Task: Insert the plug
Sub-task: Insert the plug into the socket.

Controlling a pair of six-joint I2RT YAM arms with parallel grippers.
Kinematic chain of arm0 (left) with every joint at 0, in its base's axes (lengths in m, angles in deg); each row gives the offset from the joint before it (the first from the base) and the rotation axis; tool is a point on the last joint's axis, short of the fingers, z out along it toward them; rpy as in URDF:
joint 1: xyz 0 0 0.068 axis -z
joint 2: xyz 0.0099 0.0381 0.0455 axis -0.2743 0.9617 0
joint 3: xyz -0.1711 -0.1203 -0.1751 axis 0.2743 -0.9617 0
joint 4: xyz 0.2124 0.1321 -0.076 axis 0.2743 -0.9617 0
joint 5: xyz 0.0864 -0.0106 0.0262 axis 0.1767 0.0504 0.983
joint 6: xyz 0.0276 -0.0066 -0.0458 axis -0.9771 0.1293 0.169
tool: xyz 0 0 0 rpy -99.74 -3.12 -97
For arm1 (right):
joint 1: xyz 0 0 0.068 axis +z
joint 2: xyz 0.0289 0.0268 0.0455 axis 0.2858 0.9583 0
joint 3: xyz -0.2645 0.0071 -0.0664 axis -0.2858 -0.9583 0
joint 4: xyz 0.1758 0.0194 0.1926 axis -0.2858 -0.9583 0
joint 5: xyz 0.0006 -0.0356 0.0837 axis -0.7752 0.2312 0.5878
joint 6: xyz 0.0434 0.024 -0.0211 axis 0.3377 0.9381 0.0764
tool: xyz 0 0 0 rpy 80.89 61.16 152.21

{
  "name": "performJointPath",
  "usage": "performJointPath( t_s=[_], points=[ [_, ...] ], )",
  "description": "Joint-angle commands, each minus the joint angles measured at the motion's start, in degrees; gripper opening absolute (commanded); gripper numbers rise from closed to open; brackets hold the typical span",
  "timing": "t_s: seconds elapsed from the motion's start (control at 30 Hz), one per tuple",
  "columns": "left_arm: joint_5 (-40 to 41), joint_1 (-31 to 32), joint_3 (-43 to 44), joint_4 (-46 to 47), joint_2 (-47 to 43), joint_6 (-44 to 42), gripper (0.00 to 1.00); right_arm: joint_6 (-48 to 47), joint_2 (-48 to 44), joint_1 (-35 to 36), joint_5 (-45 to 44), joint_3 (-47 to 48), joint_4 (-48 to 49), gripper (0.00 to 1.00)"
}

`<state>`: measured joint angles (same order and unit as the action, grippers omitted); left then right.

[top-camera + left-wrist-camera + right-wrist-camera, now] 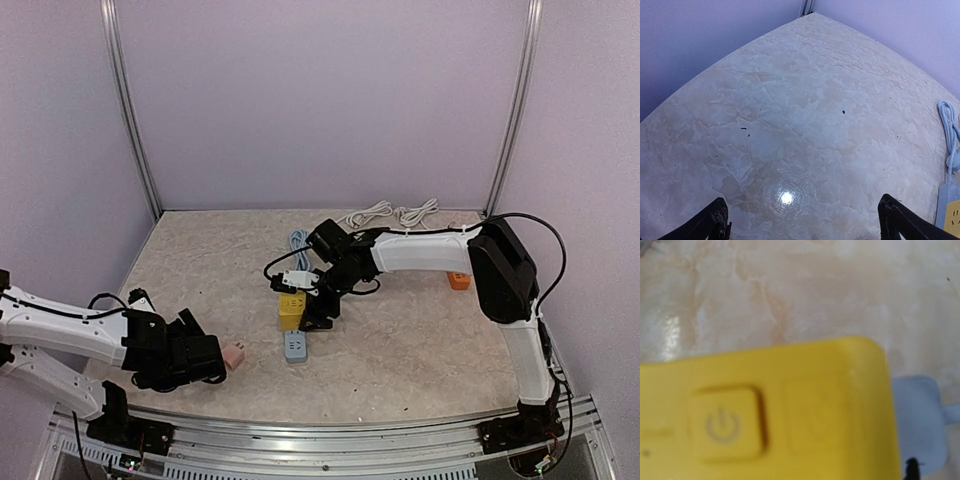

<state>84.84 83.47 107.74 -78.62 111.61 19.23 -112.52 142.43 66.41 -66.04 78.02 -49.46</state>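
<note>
the left gripper [805, 232] sat wide open over the table [790, 100], holding nothing. the white plug [297, 280] lay at the far end of the yellow power strip [290, 312]. the right gripper [320, 310] hung beside it, open. best to push straight down, slowly.

The table [420, 350] is beige, marbled with pale veins and a few dark specks. Right by the black right hand [318, 303] is a bright yellow power strip [291, 311] whose button carries a power symbol. Just past it is a pale blue-grey socket block [295, 347]. A pink block [234, 356] lies beside the black left hand [212, 360]. An orange piece [458, 281] lies well to the right of the right hand.
</note>
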Motion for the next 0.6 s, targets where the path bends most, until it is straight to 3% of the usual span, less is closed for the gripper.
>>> performJointPath(
  t_s=[0.0,0.17,0.43,0.57],
  points=[
    [0.16,0.52,1.03,-1.97,0.99,1.48,0.99,0.72,-2.34,-0.33,-1.88,0.19,-1.47,0.86],
    [0.06,0.48,0.96,-2.4,1.7,2.27,0.99,0.93,-3.96,-0.36,-1.92,0.71,-2.35,0.99],
    [-0.99,0.13,2.89,-2.18,5.01,-0.23,0.99,1.51,-9.56,-0.4,-5.21,-1.6,-3.91,1.0],
    [-4.73,-2.59,6.27,-2.55,11.77,-2.43,0.99,2.66,-13.55,-0.39,-7.6,-4.0,-3.45,1.0]
  ],
)
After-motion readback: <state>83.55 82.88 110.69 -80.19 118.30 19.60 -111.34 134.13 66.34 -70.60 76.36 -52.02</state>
